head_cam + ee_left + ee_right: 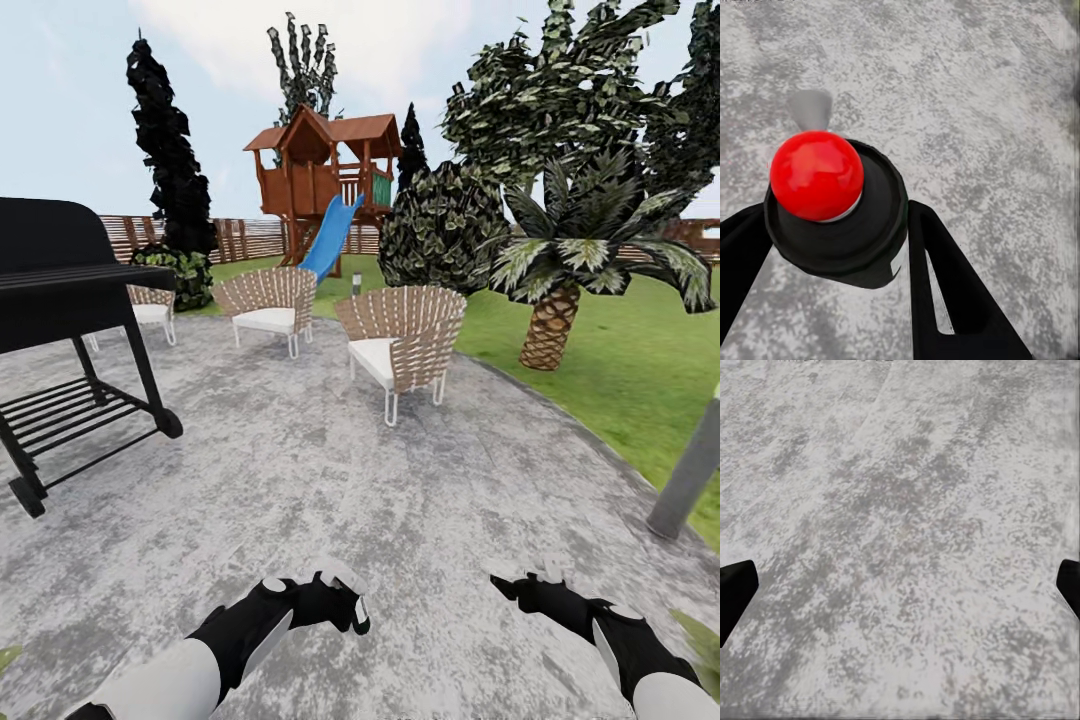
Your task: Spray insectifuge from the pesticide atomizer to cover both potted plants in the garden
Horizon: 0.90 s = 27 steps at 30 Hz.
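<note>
Grey patio (330, 470) lay ahead; my left gripper (832, 225) clenched the pesticide atomizer (832, 202), right gripper (900, 585) released, and I judged finding the 2 potted plants came next.

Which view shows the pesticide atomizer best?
The left wrist view: the pesticide atomizer sits between the left gripper's fingers, red dot facing the camera. In the head view it is hard to make out in that gripper.
</note>
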Tool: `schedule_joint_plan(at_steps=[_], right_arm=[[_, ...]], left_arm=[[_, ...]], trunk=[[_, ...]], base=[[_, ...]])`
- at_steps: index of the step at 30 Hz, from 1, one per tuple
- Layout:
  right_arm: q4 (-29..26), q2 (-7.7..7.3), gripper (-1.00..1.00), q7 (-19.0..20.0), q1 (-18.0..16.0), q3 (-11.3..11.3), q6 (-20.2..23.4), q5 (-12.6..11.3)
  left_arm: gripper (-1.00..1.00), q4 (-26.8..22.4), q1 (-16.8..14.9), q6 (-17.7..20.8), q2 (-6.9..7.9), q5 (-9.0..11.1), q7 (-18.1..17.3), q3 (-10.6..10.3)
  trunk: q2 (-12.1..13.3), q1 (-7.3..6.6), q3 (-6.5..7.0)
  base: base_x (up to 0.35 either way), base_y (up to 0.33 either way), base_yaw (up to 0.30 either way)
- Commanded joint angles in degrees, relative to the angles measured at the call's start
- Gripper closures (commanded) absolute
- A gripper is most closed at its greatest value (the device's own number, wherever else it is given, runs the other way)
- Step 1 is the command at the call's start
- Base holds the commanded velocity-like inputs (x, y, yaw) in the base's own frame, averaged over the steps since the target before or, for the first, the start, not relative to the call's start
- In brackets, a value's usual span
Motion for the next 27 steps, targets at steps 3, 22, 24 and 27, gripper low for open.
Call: schedule_joint_plan(at_steps=[3,22,24,27], right_arm=[[-0.08,0.05,-1.0,0.43,-0.06,-0.48,0.16,0.4],[-0.07,0.05,-1.0,0.37,-0.06,-0.48,0.16,0.4],[-0.08,0.05,-1.0,0.37,-0.06,-0.48,0.16,0.4],[-0.06,0.05,-1.0,0.35,-0.06,-0.48,0.16,0.4]], left_arm=[[1.0,-0.06,-0.05,0.46,0.03,0.63,-0.01,-0.19],[1.0,-0.06,-0.05,0.54,0.03,0.63,-0.02,-0.33],[1.0,-0.06,-0.05,0.54,0.03,0.63,-0.01,-0.35],[1.0,-0.06,-0.05,0.54,0.03,0.63,0.0,-0.3]], trunk=[[-0.03,-0.01,0.0],[-0.03,-0.01,0.62],[-0.03,-0.01,0.69],[-0.03,-0.01,0.79]], base=[[-0.015,-0.011,-0.258],[-0.081,-0.016,-0.255],[-0.324,-0.008,-0.242],[-0.313,-0.002,-0.232]])
